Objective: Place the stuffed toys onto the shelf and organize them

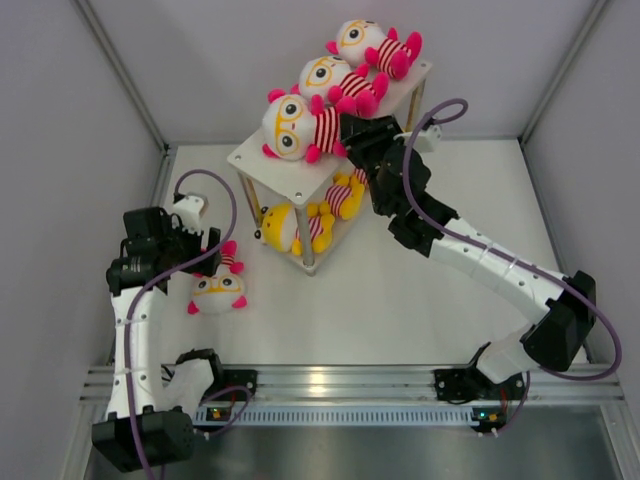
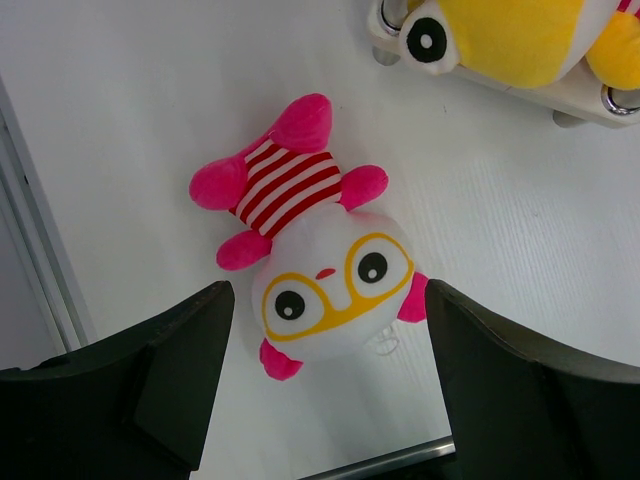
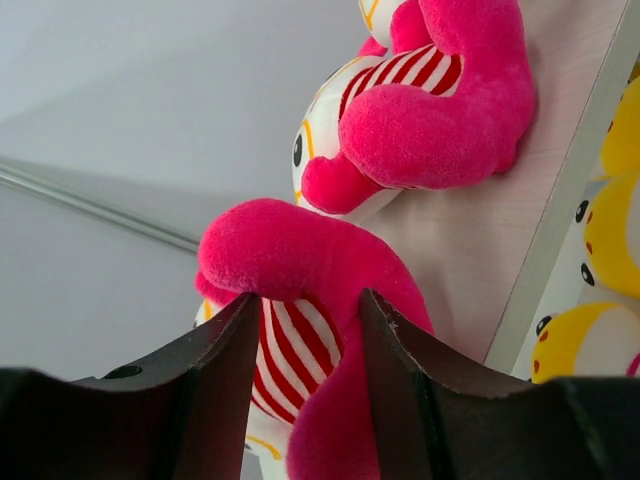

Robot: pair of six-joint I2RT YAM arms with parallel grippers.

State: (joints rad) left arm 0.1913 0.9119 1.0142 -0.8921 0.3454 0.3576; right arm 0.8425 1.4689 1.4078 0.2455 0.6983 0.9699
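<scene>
Pink-limbed toy point(image 3: 285, 250) between R tool's part-open jaws on shelf point(image 3: 470, 250) (L tool point(image 2: 328, 296) agape).

Left arm stands folded above its base, its pincer point(image 2: 325, 305) pointing down with jaws spread wide and gripping nothing, while right arm reaches far forward and leftward, its pincer point(image 3: 305, 305) partly open around a stuffed toy point(image 3: 285, 250).

Three white-headed toys point(image 1: 325, 75) on shelf point(image 1: 270, 172) top, one on desk point(image 1: 400, 300).
Right gripper point(image 1: 352, 130) at nearest top toy point(image 1: 292, 125); yellow toys point(image 1: 285, 228) on lower tier; left gripper point(image 1: 208, 243) just beside desk toy point(image 1: 217, 290).
</scene>
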